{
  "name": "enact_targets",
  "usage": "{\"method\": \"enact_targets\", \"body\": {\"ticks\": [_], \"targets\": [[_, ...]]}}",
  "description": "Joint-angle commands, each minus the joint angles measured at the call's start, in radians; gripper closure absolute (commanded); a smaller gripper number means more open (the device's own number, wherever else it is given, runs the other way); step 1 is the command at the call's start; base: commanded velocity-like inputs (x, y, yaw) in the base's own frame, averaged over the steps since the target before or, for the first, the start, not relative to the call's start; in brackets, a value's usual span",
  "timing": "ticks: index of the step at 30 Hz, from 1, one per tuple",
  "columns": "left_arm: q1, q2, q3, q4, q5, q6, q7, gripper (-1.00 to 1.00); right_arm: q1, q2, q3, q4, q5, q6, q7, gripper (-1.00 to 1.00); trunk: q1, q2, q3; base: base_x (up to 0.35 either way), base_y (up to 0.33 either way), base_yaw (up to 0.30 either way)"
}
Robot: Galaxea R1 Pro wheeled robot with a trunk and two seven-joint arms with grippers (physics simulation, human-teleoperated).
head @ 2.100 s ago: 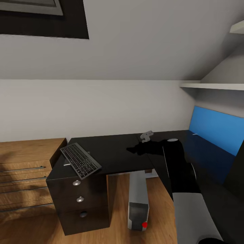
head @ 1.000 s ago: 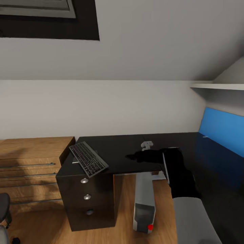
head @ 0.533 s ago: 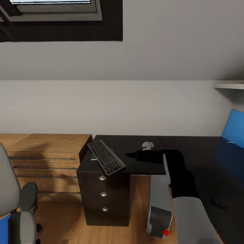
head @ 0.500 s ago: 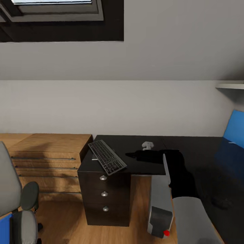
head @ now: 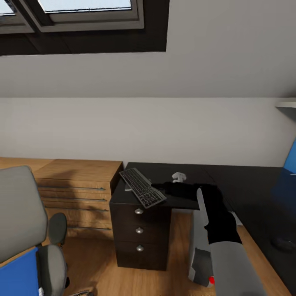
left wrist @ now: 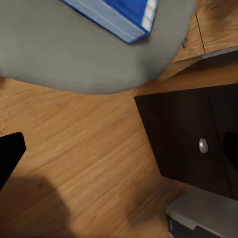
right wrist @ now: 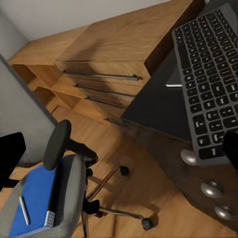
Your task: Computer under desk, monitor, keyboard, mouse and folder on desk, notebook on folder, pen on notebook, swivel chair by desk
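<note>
The right arm (head: 218, 218) reaches forward over the desk (head: 246, 185), its black forearm ending at a pale gripper (head: 178, 177) just past the keyboard's far end; its fingers are spread. The keyboard (head: 142, 187) lies slanted at the desk's corner, overhanging the drawers, just left of that gripper. The computer (head: 200, 246) stands on the floor below the arm. The chair (right wrist: 49, 163) is well to the left, apart from the desk, with the folder (right wrist: 34, 201) on its seat and the pen (right wrist: 23, 210) lying on it. The mouse (head: 283, 243) sits on the desk to the arm's right.
</note>
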Motion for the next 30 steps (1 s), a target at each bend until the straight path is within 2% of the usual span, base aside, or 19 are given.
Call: {"method": "enact_targets", "body": {"ticks": [1, 4, 7, 8, 9, 10, 12, 14, 15, 16, 18, 19, 20, 21, 25, 27, 30], "targets": [[0.000, 0.000, 0.000, -0.001, 0.010, 0.004, 0.006, -1.00, 0.001, 0.001, -0.003, 0.001, 0.002, 0.002, 0.007, -1.00, 0.000, -0.001, -0.001, -0.119, 0.256, 0.004], [0.000, 0.000, -0.001, -0.001, 0.010, 0.004, 0.006, -1.00, 0.007, 0.001, -0.005, 0.021, -0.012, -0.025, 0.006, -1.00, 0.000, -0.001, 0.000, -0.066, 0.268, 0.002], [0.000, -0.005, -0.015, 0.002, 0.007, 0.004, 0.007, -1.00, 0.009, 0.001, -0.011, 0.072, -0.058, -0.063, 0.004, -1.00, 0.000, -0.001, 0.000, -0.027, 0.178, 0.001], [0.000, -0.011, -0.044, 0.005, 0.002, 0.001, 0.008, -1.00, 0.010, 0.001, -0.022, 0.096, -0.106, -0.078, 0.004, -1.00, 0.000, -0.001, 0.000, -0.014, 0.090, 0.000], [0.001, -0.014, -0.063, 0.007, -0.002, -0.001, 0.008, -1.00, 0.010, 0.001, -0.027, 0.106, -0.134, -0.084, 0.003, -1.00, 0.000, -0.001, 0.000, -0.011, 0.072, 0.000], [0.001, -0.019, -0.099, 0.011, -0.011, -0.008, 0.010, -1.00, 0.010, 0.001, -0.034, 0.121, -0.189, -0.092, -0.009, -1.00, 0.000, -0.001, 0.000, -0.007, 0.046, 0.000], [0.002, -0.022, -0.126, 0.013, -0.016, -0.019, 0.013, -1.00, 0.011, 0.001, -0.039, 0.136, -0.241, -0.097, -0.042, -1.00, 0.000, -0.001, 0.000, -0.005, 0.033, 0.000], [0.003, -0.026, -0.153, 0.016, -0.022, -0.039, 0.013, -1.00, 0.011, 0.001, -0.048, 0.172, -0.356, -0.105, -0.150, -1.00, 0.000, -0.001, 0.000, -0.002, 0.015, 0.000], [0.003, -0.026, -0.157, 0.017, -0.023, -0.043, 0.015, -1.00, 0.011, 0.001, -0.050, 0.182, -0.392, -0.107, -0.182, -1.00, 0.000, -0.001, 0.000, -0.001, 0.010, 0.000], [0.003, -0.026, -0.163, 0.018, -0.024, -0.047, 0.018, -1.00, 0.014, 0.001, -0.052, 0.200, -0.479, -0.117, -0.245, -1.00, 0.000, -0.001, 0.000, -0.001, 0.006, 0.000], [0.003, -0.027, -0.167, 0.018, -0.025, -0.050, 0.019, -1.00, 0.022, 0.001, -0.054, 0.211, -0.579, -0.134, -0.304, -1.00, 0.000, -0.001, 0.000, -0.001, 0.004, 0.000], [0.003, -0.029, -0.169, 0.018, -0.025, -0.053, 0.019, -1.00, 0.036, 0.001, -0.054, 0.219, -0.676, -0.157, -0.366, -1.00, 0.000, -0.001, 0.000, 0.000, 0.003, 0.000], [0.003, -0.029, -0.170, 0.018, -0.026, -0.055, 0.019, -1.00, 0.043, 0.001, -0.052, 0.220, -0.717, -0.171, -0.399, -1.00, 0.000, -0.001, 0.000, 0.000, 0.002, 0.000], [0.003, -0.030, -0.171, 0.018, -0.026, -0.058, 0.018, -1.00, 0.055, 0.001, -0.050, 0.219, -0.780, -0.199, -0.469, -1.00, 0.000, -0.001, 0.000, -0.026, 0.001, 0.000], [0.003, -0.031, -0.173, 0.019, -0.025, -0.079, 0.017, -1.00, 0.075, 0.001, -0.046, 0.213, -0.849, -0.255, -0.605, -1.00, 0.000, -0.001, 0.000, -0.131, 0.001, 0.000], [0.003, -0.032, -0.174, 0.019, -0.025, -0.086, 0.018, -1.00, 0.083, 0.001, -0.049, 0.214, -0.881, -0.329, -0.696, -1.00, 0.000, -0.001, 0.000, -0.263, 0.000, 0.000], [0.003, -0.033, -0.174, 0.019, -0.026, -0.089, 0.018, -1.00, 0.087, 0.001, -0.051, 0.215, -0.905, -0.371, -0.735, -1.00, 0.000, -0.001, 0.000, -0.305, 0.000, 0.000]]}}
